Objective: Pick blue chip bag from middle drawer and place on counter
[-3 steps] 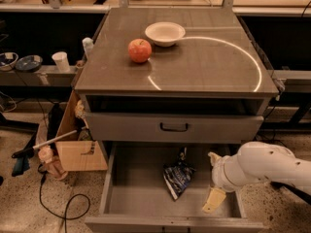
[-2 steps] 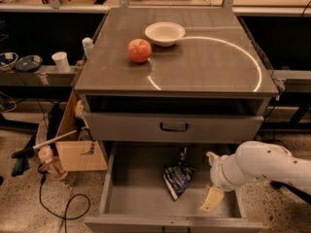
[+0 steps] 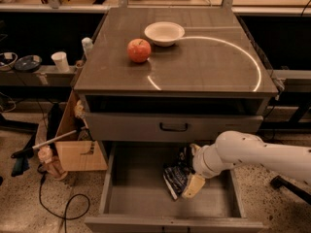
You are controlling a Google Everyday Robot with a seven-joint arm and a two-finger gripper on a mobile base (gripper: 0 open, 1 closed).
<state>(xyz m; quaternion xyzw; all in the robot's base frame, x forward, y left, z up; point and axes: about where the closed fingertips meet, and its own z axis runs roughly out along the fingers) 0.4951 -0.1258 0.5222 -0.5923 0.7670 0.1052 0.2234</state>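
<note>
the white arm [image 3: 257, 152] reaches from the right into the open middle drawer [image 3: 138, 191]. its hand [image 3: 191, 170] sits low at the right edge of the blue chip bag [image 3: 175, 178], released, with the two pale fingers [image 3: 193, 186] spread wide and not clamped on the foil. the bag lies crumpled on the drawer floor, right of centre. up on the desk [image 3: 214, 67] stand a red apple [image 3: 139, 50] and, just beside it, a white bowl [image 3: 164, 33].

One apple [image 3: 139, 50], one white bowl [image 3: 164, 33], one blue chip bag [image 3: 175, 177], one claw [image 3: 192, 168] beside it in the middle drawer [image 3: 141, 188].
</note>
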